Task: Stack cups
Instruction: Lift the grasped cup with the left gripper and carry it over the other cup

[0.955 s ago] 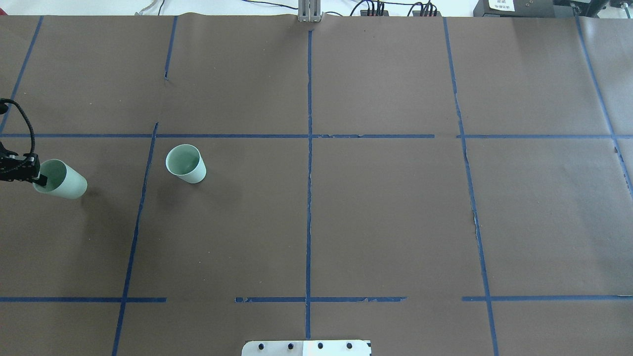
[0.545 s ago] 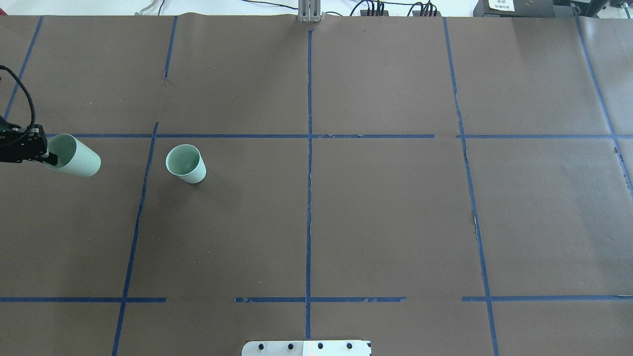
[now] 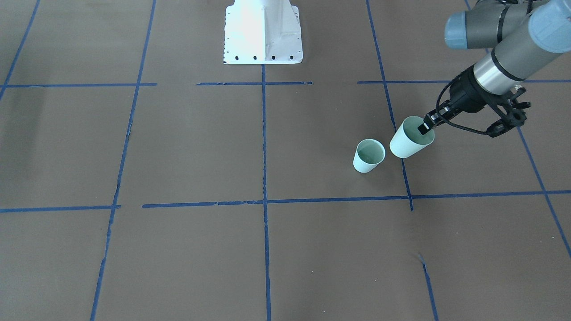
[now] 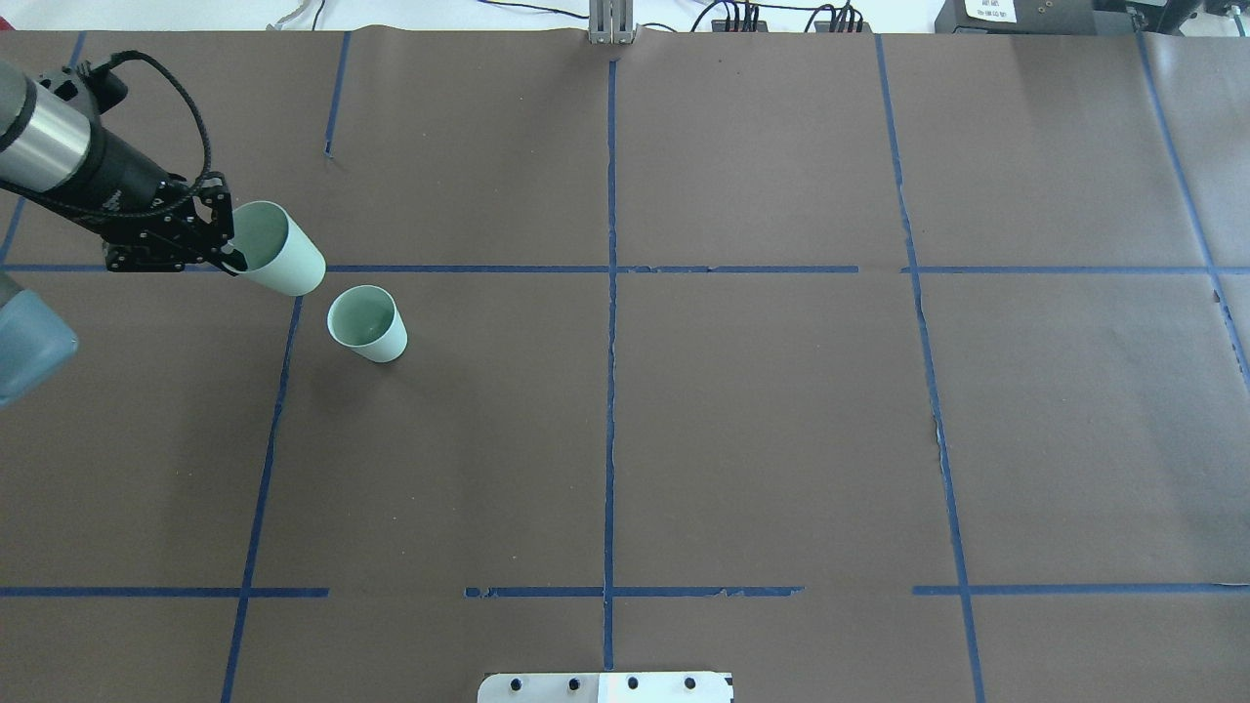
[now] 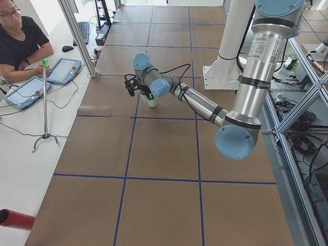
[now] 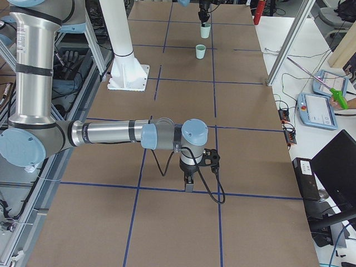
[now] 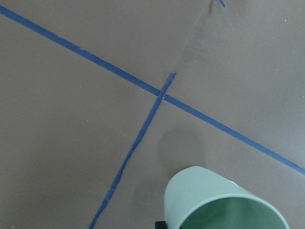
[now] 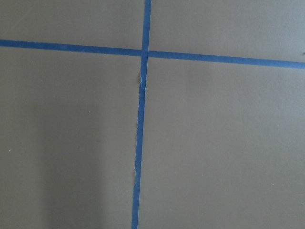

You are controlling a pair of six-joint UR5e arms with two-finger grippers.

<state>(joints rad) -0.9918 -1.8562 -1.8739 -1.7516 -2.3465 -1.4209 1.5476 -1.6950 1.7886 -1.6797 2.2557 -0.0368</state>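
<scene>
Two pale mint-green cups are in view. One cup (image 4: 367,323) stands upright on the brown table, also in the front view (image 3: 369,155) and far off in the right side view (image 6: 200,52). My left gripper (image 4: 232,258) is shut on the rim of the other cup (image 4: 280,248), with one finger inside it. It holds that cup tilted and off the table, close beside the standing cup (image 3: 409,139). The left wrist view shows the held cup (image 7: 219,202) at the bottom. My right gripper (image 6: 189,183) hangs over bare table, and I cannot tell whether it is open or shut.
Blue tape lines (image 4: 610,293) divide the brown table cover into squares. The white robot base plate (image 3: 262,33) sits at the table's near edge. An operator (image 5: 20,41) sits with tablets at the far side, beside a stand (image 5: 45,102).
My left gripper has carried its cup rightward and toward the table's far side. The cup is now close beside the standing cup, which has not moved.
</scene>
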